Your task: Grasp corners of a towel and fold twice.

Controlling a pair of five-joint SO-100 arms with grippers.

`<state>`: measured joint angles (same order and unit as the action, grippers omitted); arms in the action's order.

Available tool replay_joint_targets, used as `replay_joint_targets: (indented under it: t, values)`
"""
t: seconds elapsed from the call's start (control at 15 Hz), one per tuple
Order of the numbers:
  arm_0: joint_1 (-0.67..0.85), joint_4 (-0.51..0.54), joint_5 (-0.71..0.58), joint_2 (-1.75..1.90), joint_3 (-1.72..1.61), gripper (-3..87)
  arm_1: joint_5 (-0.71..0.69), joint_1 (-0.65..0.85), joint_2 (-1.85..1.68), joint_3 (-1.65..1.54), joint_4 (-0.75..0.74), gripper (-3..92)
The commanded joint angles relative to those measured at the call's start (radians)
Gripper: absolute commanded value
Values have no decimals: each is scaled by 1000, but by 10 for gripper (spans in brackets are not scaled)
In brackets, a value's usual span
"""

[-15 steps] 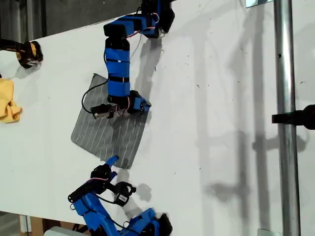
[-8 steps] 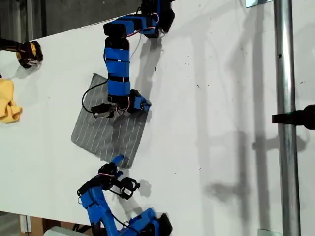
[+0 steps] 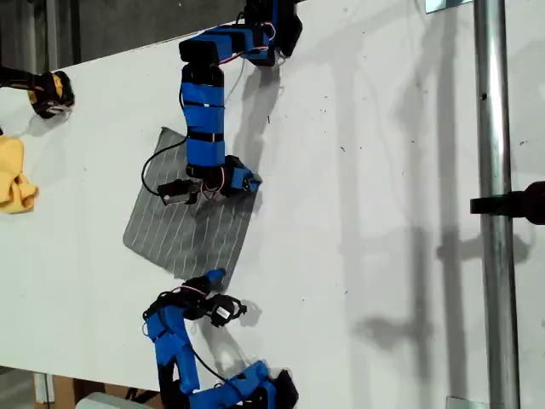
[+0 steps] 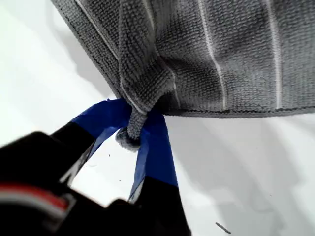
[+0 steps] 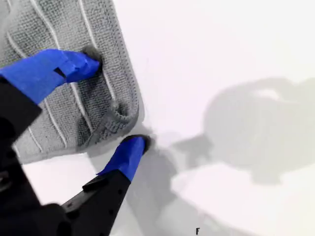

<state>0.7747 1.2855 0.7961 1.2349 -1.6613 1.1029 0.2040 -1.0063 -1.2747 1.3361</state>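
The table is white and flat. On it lies the towel, grey with thin pale stripes, spread flat. At the exterior view's left edge lies a yellow cloth (crumpled, well apart from the towel), and above it a black and yellow object.

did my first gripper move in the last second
Yes: my first gripper has slid toward the exterior view's right along the lower edge of the towel, which has stayed put.
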Motion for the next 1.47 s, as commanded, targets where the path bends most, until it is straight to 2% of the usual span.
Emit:
replay_joint_targets:
  t: [0.0, 0.13, 0.33, 0.47, 0.67, 1.0, 1.2, 1.4]
  values:
    - [-6, 35, 20, -46, 84, 199, 8, -8, -75, -3, -8, -1]
    - [6, 51, 32, -69, 120, 95, 6, -5, -75, -9, -11, -1]
    - [11, 63, 32, -84, 147, 43, 5, 2, -74, -20, -18, -1]
    - [14, 67, 31, -89, 153, -26, 3, 5, -74, -21, -21, -1]
    - [-8, 98, 20, -83, 179, -28, -2, 3, -80, -21, -23, -1]
    - [-123, 252, 43, 51, 298, -28, -14, -29, -206, -23, -6, -1]
    - [-219, 311, 87, 212, 287, -28, -21, -94, -299, -18, 5, -1]
    - [-327, 339, 190, 385, 186, -28, -15, -202, -314, 40, 17, -2]
